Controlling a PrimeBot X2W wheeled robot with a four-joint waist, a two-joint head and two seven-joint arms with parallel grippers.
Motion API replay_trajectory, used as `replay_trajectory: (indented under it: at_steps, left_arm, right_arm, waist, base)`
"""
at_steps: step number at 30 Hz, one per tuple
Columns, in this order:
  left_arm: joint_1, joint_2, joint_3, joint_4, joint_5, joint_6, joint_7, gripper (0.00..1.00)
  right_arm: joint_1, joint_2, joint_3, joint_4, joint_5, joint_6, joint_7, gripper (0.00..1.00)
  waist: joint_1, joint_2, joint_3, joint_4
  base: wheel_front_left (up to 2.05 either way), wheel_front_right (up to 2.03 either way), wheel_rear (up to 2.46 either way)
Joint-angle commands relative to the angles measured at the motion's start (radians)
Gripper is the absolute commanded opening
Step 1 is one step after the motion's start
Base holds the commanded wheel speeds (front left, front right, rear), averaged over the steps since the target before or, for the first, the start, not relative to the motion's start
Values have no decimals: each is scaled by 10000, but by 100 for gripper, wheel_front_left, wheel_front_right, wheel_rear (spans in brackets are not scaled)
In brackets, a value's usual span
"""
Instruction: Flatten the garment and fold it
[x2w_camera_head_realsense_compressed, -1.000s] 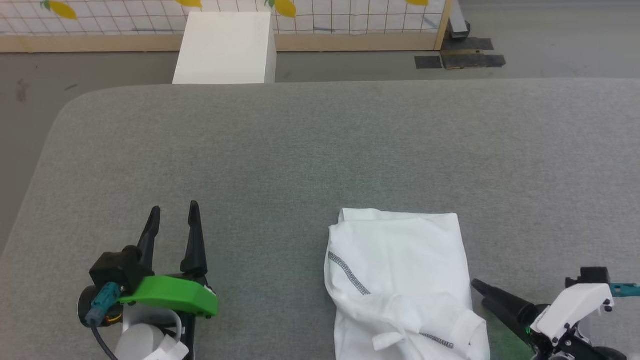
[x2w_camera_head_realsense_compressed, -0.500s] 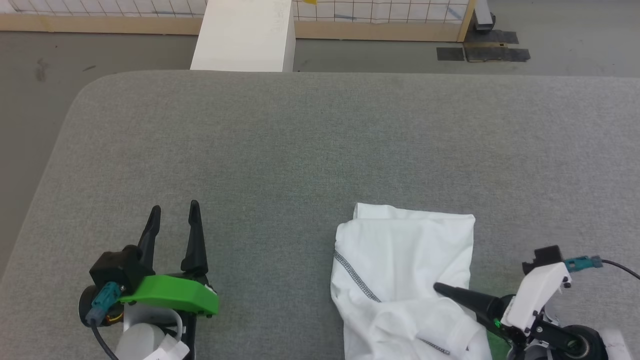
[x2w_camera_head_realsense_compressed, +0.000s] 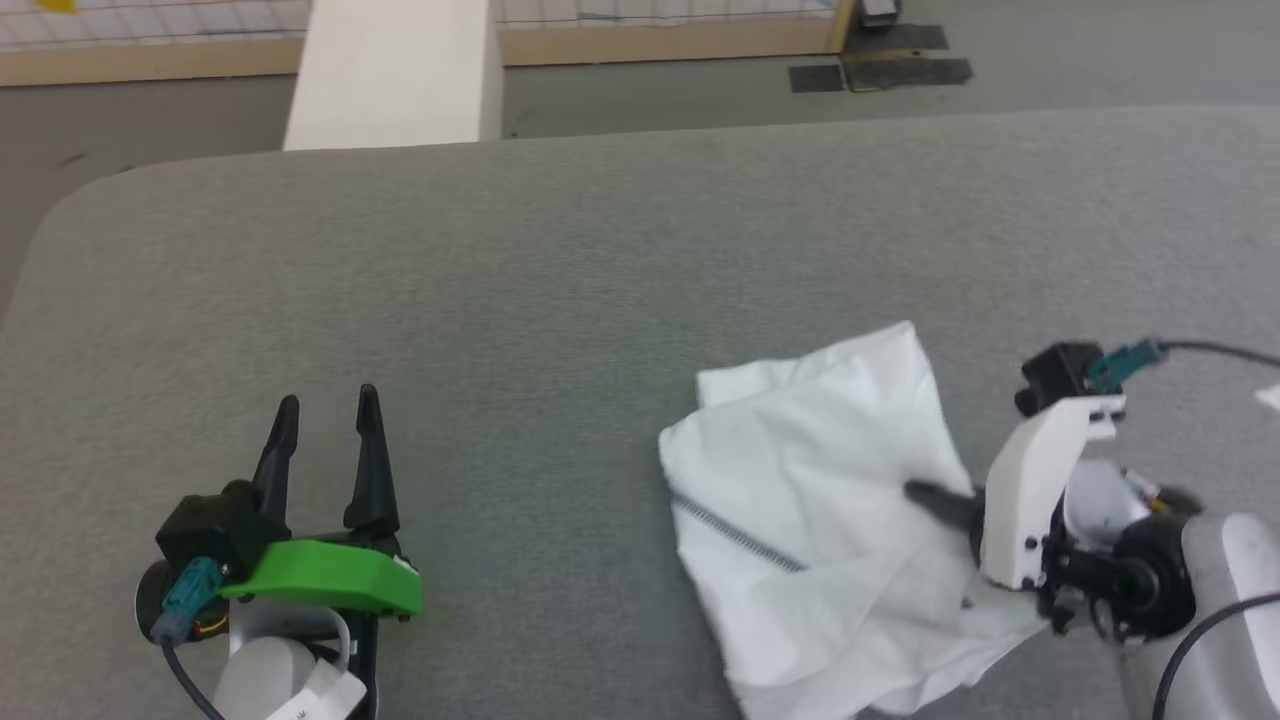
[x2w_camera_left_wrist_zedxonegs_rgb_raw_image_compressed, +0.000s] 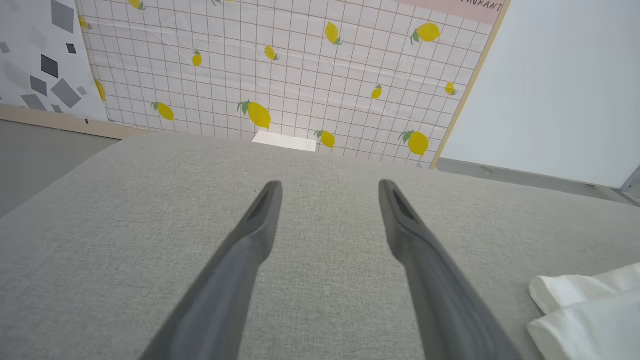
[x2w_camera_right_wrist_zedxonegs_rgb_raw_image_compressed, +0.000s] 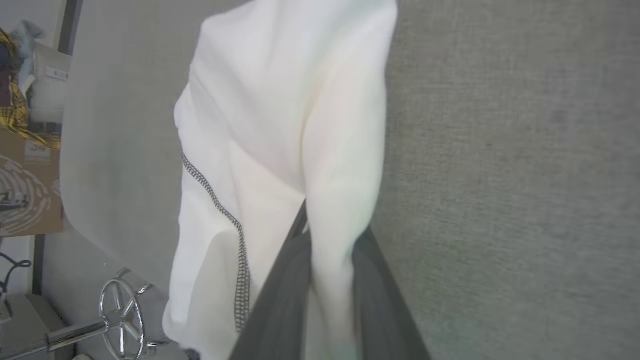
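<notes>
Since a second ago my right gripper (x2w_camera_head_realsense_compressed: 930, 495) has come in from beside the T-shirt's (x2w_camera_head_realsense_compressed: 820, 480) right edge and over the cloth. Its fingers, spread then, are now pinched on a raised ridge of white fabric. The right wrist view shows that fold squeezed between the two dark fingers. The head camera has swung too, so the whole scene sits differently. The T-shirt itself has changed shape: its far right corner is drawn up into a peak and the folded bundle is skewed.

The T-shirt lies on the grey fabric-covered table (x2w_camera_head_realsense_compressed: 560, 280), close to my side. Its grey speckled stitching (x2w_camera_head_realsense_compressed: 740, 538) runs diagonally across its left part. Well to the left of the T-shirt, my left gripper (x2w_camera_head_realsense_compressed: 328, 398) hangs over bare table, fingers spread wide with nothing between them.

Beyond the T-shirt the table runs bare to its rounded far edge. Past that, up and to the left of the T-shirt, stands a white block (x2w_camera_head_realsense_compressed: 395, 80). Behind it is a lemon-print grid wall (x2w_camera_left_wrist_zedxonegs_rgb_raw_image_compressed: 280, 65).
</notes>
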Motion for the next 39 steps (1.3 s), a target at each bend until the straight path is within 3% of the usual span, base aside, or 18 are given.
replay_trajectory:
  at_steps: [1,8,16,23,29,39]
  left_arm:
    - [-200,7,-6,-63,59,-39,-36,100]
    - [-750,175,-105,-336,233,-145,-36,100]
    - [-1311,744,-310,-682,540,-211,47,100]
    - [-1608,1164,-407,-1252,700,-204,505,100]
    - [-1864,1362,-558,-1686,766,-217,841,100]
    - [-1926,1608,-487,-2091,734,-126,1053,100]
  right_arm:
    - [-317,-310,159,-89,-374,-15,-51,0]
    - [-1681,-1860,1222,342,-2009,-15,-792,0]
    - [-2999,-2962,1183,1712,-3341,-15,-2336,0]
    - [-4410,-3089,741,3282,-4558,-15,-3549,0]
    - [-5561,-3089,-116,4462,-6029,-15,-4299,0]
    - [-6133,-2538,-1893,5258,-7986,-15,-5134,2]
  waist:
    - [0,0,398,-812]
    - [0,0,1224,-2210]
    - [0,0,2222,-3247]
    - [0,0,3043,-3597]
    - [0,0,3598,-3412]
    - [0,0,3806,-3161]
  base:
    - [0,0,0]
    - [0,0,0]
    - [0,0,0]
    - [0,0,0]
    - [0,0,0]
    - [0,0,0]
